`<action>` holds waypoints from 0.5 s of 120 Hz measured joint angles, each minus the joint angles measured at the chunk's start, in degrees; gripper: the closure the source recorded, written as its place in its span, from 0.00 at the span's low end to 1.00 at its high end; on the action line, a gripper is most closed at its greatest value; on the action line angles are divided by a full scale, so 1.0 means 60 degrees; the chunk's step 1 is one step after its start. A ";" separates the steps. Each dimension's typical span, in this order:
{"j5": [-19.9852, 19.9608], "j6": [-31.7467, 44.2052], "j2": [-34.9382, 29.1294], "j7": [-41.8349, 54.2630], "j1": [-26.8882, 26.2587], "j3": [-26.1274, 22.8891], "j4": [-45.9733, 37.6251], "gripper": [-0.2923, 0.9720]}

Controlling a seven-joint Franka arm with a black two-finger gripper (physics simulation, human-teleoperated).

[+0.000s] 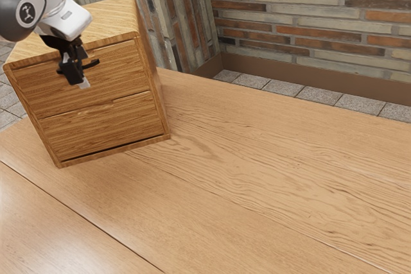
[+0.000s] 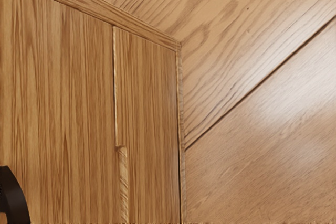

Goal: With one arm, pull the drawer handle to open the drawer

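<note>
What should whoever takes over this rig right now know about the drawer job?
Gripper: at the black handle of the top drawer; I cannot tell whether it has hold of it.
Things: the wooden cabinet stands on the table at the exterior view's left, with two drawers, one above the other.
Done: the hand is at the handle.
Left: confirm the grip, then pull straight out. The top drawer's front looks flush with the cabinet, so it is not yet open.
</note>
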 joint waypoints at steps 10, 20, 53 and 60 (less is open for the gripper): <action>-0.0011 0.0014 0.0009 0.0034 0.0106 0.0005 0.0018 0.23; -0.0016 0.0032 0.0023 0.0062 0.0273 0.0007 0.0034 0.23; -0.0040 0.0094 0.0153 0.0131 0.0534 0.0156 0.0179 0.23; -0.0064 0.0156 0.0225 0.0142 0.0519 0.0184 0.0170 0.23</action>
